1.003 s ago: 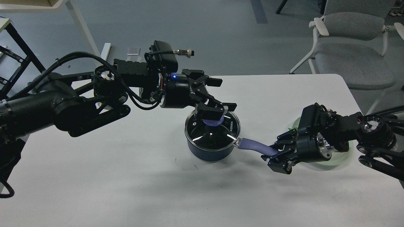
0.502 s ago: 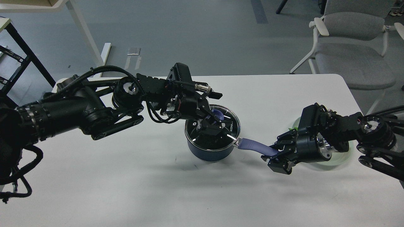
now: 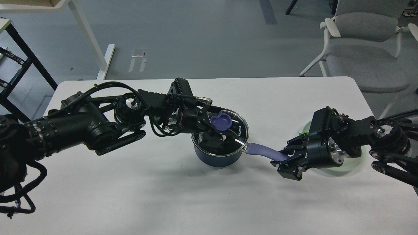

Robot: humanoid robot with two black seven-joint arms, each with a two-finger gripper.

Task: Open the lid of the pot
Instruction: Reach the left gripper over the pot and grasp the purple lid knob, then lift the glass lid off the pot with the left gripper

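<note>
The dark blue pot [image 3: 215,158] stands in the middle of the white table, with the clear glass pot lid [image 3: 240,130] resting on it, "KONKA" lettering at its right side. The purple-blue knob [image 3: 221,121] shows on top. My left gripper [image 3: 212,133] reaches in from the left and sits low over the lid, right at the knob's lower left. Its fingers are dark against the black pot and cannot be told apart. My right gripper [image 3: 284,160] is shut on the end of the pot's purple-blue handle [image 3: 261,151].
A pale green glass plate [image 3: 354,163] lies on the table under my right arm. A grey chair [image 3: 362,55] stands beyond the table's far right corner. A white table leg [image 3: 88,36] and a black rack [image 3: 19,49] stand at far left.
My left arm has dropped and swung in, bringing the gripper from above the knob down onto the lid beside it. The right gripper, pot and handle have stayed put.
</note>
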